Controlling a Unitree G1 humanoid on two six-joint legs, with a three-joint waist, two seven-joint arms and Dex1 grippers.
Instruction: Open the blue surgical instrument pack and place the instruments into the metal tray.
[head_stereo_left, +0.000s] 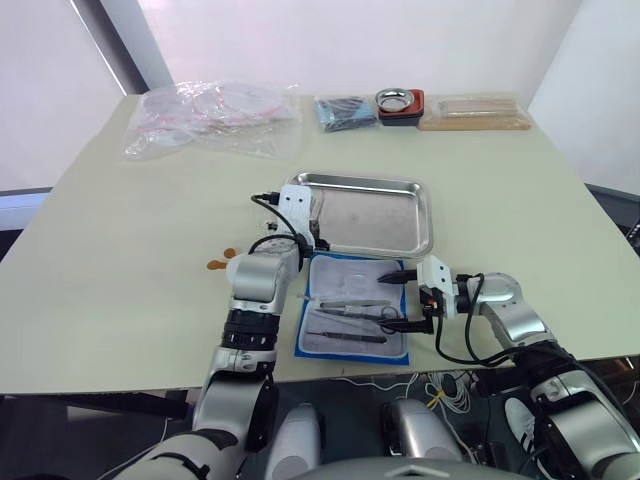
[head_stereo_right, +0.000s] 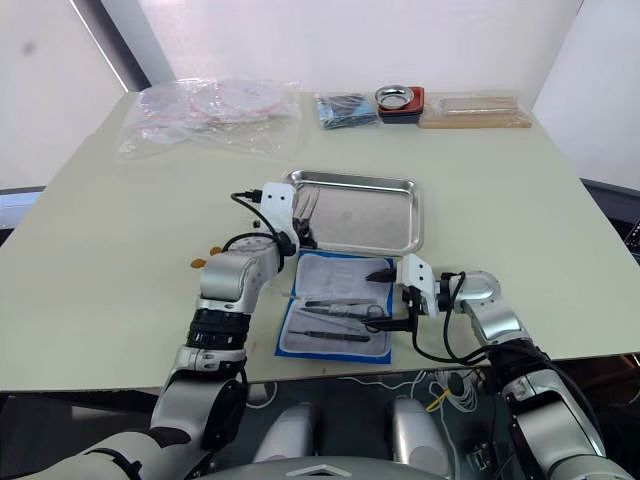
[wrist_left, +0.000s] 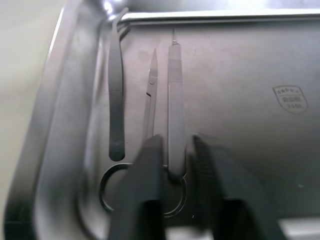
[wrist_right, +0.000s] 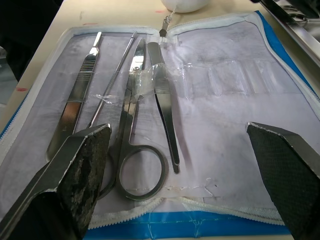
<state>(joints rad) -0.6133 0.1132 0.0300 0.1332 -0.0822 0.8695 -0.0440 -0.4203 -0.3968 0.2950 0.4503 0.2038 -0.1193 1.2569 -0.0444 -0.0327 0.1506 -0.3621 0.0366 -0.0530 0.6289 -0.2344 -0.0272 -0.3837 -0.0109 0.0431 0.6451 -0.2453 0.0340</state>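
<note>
Counter (head_stereo_left: 120, 260), pale and wide, carries everything. At its far left lies a clear plastic bag (head_stereo_left: 210, 118) of tubing. The left arm reaches forward from the near edge, forearm angled toward the far side, with its gripper (head_stereo_left: 313, 232) dipped over the near-left corner of the tray (head_stereo_left: 415, 215). In the left wrist view the left gripper's fingers (wrist_left: 147, 175) stand narrowly parted around the handle end of a slim flat tool (wrist_left: 175, 107), which lies on the tray floor; whether they actually press it I cannot tell. Beside that tool in the tray lie scissors (wrist_left: 150, 107) and forceps (wrist_left: 116, 95), all along the tray's left wall. Just near of the tray, touching or almost touching its near rim, the pack (head_stereo_left: 352, 310) lies opened flat, whitish inner face up with a blue border. Several instruments (wrist_right: 135, 110) rest on its near half: a scalpel handle, a thin probe, scissors and forceps. The right arm bends in from the near right, elbow out, its gripper (head_stereo_left: 405, 298) level at the pack's right edge, fingers spread wide and holding nothing. Along the far edge sit a dark packet (head_stereo_left: 345, 111), a small bowl (head_stereo_left: 398, 100) in a red holder, and a tan box (head_stereo_left: 474, 113).
</note>
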